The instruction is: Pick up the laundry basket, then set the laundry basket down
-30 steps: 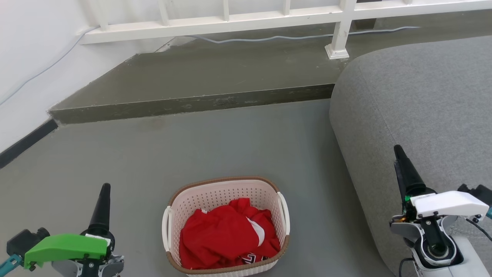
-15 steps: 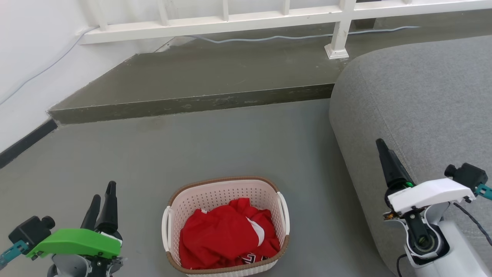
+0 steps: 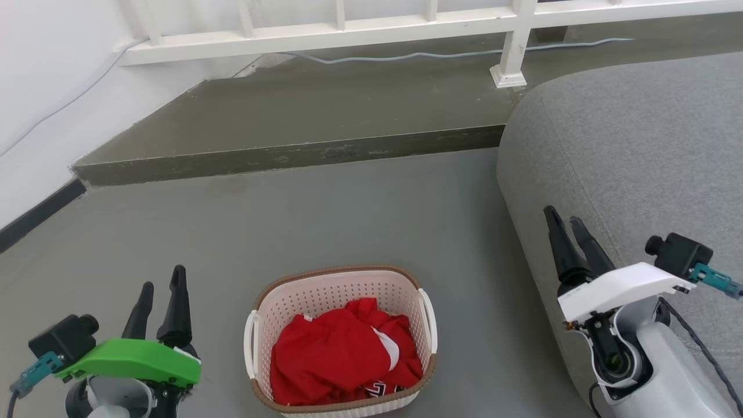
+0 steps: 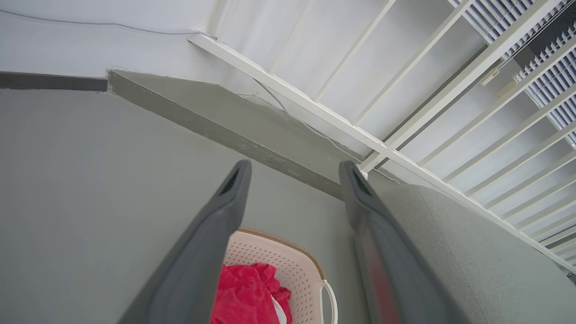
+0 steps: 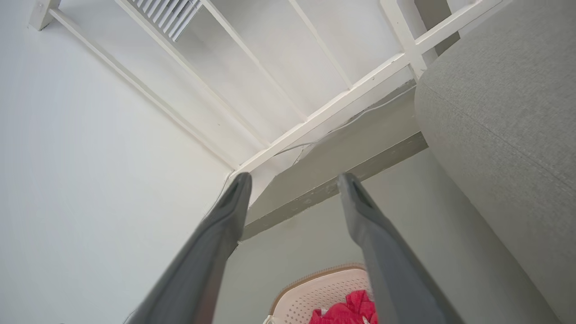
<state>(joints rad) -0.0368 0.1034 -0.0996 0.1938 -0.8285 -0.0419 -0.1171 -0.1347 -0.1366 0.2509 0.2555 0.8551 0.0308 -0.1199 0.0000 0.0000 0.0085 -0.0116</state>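
Small cream-white laundry basket (image 3: pixel 339 270) of perforated plastic, rounded-rectangular, with a brown woven-look rim and a white loop handle on each side. Sits upright on the grey floor (image 3: pixel 325 215), between the two tools and apart from both. Holds a crumpled red garment (image 3: pixel 342 354) with a white patch. Left tool (image 3: pixel 163 277) low beside it, released, with parted fingers, grasping nothing. Right tool (image 3: pixel 561 215) before the grey sofa (image 3: pixel 638 145), likewise released and empty.

Head cam looks down from above, wrist cams look out along their fingers (image 4: pixel 215 234), all sharing the laundry basket (image 3: pixel 342 289) between them.
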